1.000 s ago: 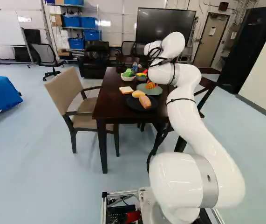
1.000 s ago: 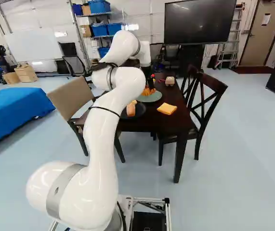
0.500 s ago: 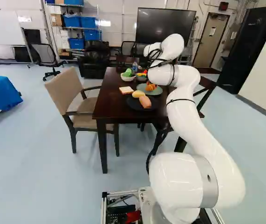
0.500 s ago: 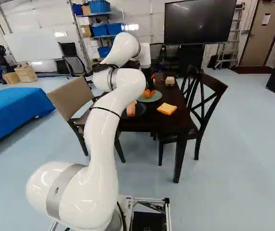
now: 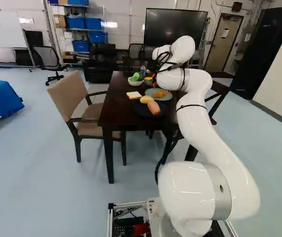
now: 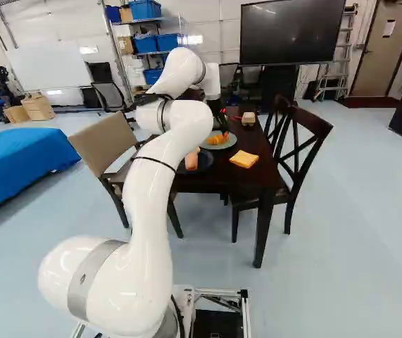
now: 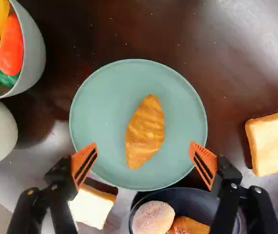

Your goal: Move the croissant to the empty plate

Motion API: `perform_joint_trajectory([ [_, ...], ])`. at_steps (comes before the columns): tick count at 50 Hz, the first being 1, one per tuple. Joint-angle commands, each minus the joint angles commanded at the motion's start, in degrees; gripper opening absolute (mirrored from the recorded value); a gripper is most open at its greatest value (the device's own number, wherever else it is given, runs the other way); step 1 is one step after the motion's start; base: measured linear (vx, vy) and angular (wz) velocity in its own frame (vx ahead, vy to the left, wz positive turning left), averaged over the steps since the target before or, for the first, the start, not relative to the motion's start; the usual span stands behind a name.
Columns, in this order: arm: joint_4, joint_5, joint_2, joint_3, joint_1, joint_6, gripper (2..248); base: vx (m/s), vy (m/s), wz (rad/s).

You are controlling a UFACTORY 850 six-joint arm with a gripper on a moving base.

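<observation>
We see the claw (image 7: 143, 145) now released and lifted off the croissant (image 7: 146, 130), which lies near the middle of the green plate (image 7: 92, 102), so we'd call placement done, retreat left.

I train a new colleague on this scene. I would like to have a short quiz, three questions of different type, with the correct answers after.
1. True or false: the croissant lies on the green plate.
2. Choose one. The hand is:
a) shut on the croissant
b) open
c) shut on the rim of the green plate
3. Fill in: in the wrist view, the dark plate holds a round, pale ____ beside a browner piece of bread.

Key: 1 true; 2 b; 3 bun
</observation>
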Motion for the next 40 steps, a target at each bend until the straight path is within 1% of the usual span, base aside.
perform_joint_trajectory([
  [11,0.0,0.0,1.04,0.43,0.0,0.0,247,0.0,0.0,0.0],
  [20,0.0,0.0,3.02,2.23,0.09,0.0,247,0.0,0.0,0.0],
  [27,0.0,-0.02,5.37,4.95,0.22,0.0,247,0.0,0.0,0.0],
  [40,0.0,-0.59,10.77,11.52,0.52,0.0,247,0.0,0.0,0.0],
])
